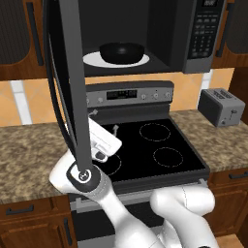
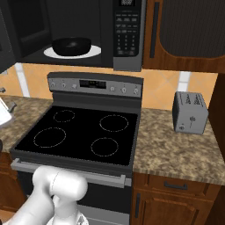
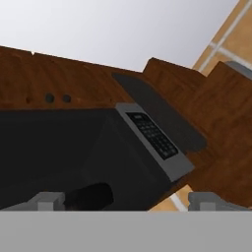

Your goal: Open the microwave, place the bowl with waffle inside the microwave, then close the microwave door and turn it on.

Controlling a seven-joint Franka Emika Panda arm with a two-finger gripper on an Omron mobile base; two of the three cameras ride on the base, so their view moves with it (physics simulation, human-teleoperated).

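The microwave [image 1: 145,34] hangs open above the stove, and its button panel [image 3: 152,135] is at its right. Its door [image 1: 72,97] is swung out toward me and stands edge-on at the left. The black bowl [image 1: 122,52] sits on the white turntable [image 2: 94,52] inside. The waffle is hidden from these angles. My gripper [image 1: 104,121] hovers low over the stove's left side, just behind the door's lower edge and below the cavity. It is open and holds nothing. In the hand view the gripper [image 3: 127,199] points up at the microwave's open front.
The black stove top [image 1: 155,145] lies below, with its control panel [image 2: 94,83] at the back. A small grey toaster [image 1: 220,106] stands on the right granite counter [image 2: 176,149]. Brown cabinets flank the microwave.
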